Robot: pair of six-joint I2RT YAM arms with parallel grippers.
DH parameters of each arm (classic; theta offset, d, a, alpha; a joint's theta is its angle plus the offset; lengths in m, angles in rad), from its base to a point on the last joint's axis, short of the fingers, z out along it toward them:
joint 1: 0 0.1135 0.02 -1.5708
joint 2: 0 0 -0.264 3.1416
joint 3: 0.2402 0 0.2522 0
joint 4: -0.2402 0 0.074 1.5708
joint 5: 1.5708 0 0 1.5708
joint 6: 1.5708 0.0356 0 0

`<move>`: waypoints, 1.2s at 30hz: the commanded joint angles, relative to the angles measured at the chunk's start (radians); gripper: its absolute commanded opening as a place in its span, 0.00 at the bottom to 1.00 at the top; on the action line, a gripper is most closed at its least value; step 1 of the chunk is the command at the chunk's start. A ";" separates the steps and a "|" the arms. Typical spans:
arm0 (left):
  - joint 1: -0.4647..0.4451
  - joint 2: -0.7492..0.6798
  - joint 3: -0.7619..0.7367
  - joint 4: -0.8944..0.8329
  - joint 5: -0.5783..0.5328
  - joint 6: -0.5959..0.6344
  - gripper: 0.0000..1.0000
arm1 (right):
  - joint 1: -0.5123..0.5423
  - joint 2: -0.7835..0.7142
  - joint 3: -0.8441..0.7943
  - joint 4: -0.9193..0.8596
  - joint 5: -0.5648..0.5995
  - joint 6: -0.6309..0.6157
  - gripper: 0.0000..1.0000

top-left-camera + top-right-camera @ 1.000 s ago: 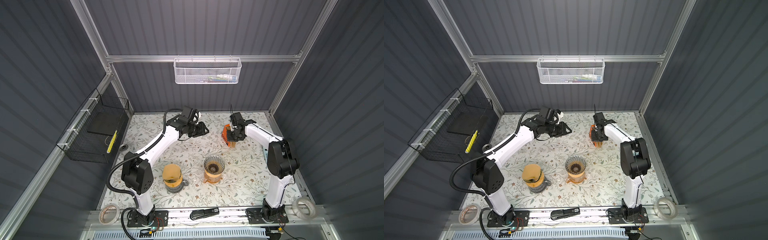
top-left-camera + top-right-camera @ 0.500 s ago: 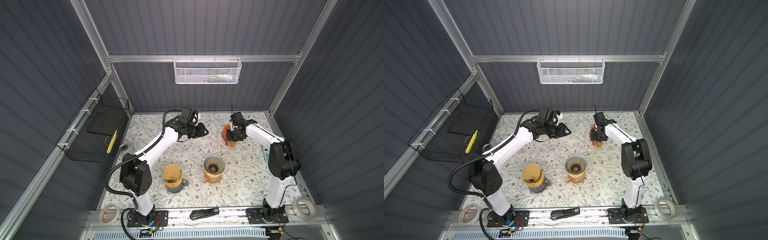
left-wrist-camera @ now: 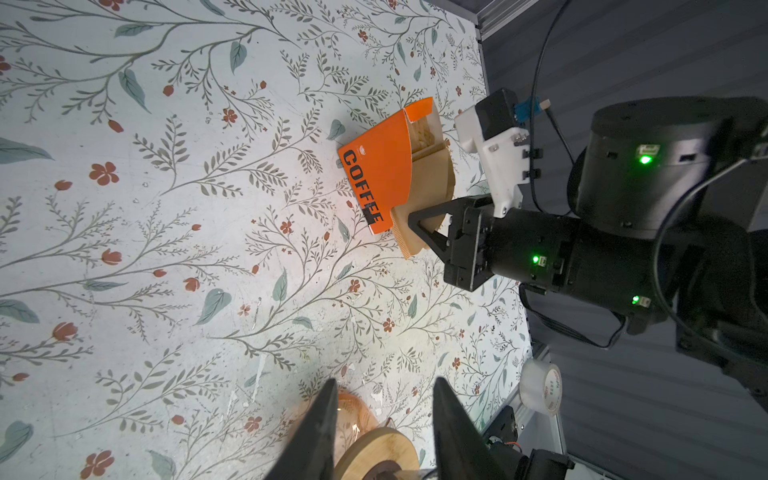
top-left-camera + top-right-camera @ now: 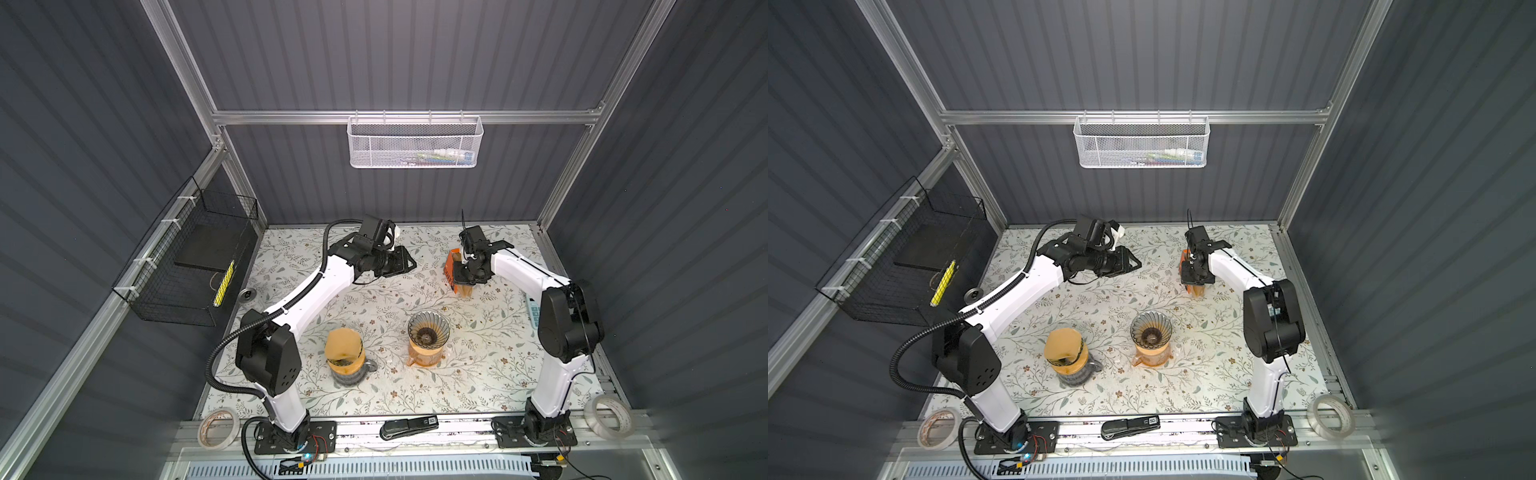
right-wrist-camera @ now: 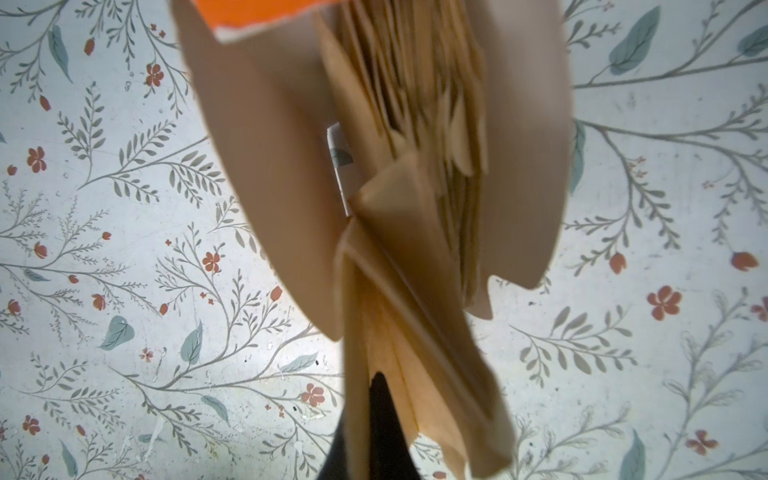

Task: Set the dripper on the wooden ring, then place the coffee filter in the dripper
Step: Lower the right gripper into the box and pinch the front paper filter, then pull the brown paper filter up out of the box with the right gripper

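Floral table (image 4: 374, 299), near the back edge: your right gripper (image 3: 415, 226) is pinched shut on a coffee filter (image 5: 395, 332) at the orange box (image 3: 374, 174). Your left gripper (image 3: 382, 386) hangs with jaws partly apart. The dripper (image 4: 429, 332) stands front-centre with open room around it.

**Asker:** What does the table surface look like?

**Describer:** The table cover (image 3: 124, 249) is a smooth, matt printed sheet, lightly scuffed.

**Asker:** And the coffee things?

**Describer:** The coffee filter (image 5: 415, 332) is thin, matt brown paper with a crimped seam. Its box (image 3: 380, 166) is orange card, plain pale card inside. The dripper (image 4: 429, 330) is glossy, ribbed and see-through, either glass or plastic, with a pale wooden collar (image 3: 386, 446).

**Asker:** The surroundings?

**Describer:** The frame (image 4: 374, 117) is brushed aluminium. A white basket (image 4: 413, 143) is perforated metal and a black basket (image 4: 183, 266) is thin wire. The walls (image 4: 415, 62) are dark, ribbed and matt.
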 commanded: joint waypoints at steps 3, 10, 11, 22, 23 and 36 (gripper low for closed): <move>0.008 -0.040 -0.018 0.012 0.009 -0.014 0.39 | 0.045 0.016 0.023 -0.039 0.101 0.003 0.00; 0.008 -0.052 -0.027 0.012 0.005 -0.014 0.39 | 0.077 0.039 0.034 -0.055 0.166 0.004 0.00; 0.009 -0.053 -0.029 0.012 0.004 -0.013 0.39 | 0.080 0.042 0.034 -0.056 0.177 0.005 0.00; 0.008 -0.057 -0.032 0.012 0.004 -0.011 0.39 | 0.126 0.064 0.054 -0.088 0.285 0.022 0.00; 0.008 -0.057 -0.034 0.012 0.004 -0.011 0.39 | 0.127 0.065 0.057 -0.093 0.291 0.026 0.00; 0.009 -0.055 -0.035 0.016 0.007 -0.011 0.39 | 0.148 0.044 0.083 -0.140 0.289 0.060 0.00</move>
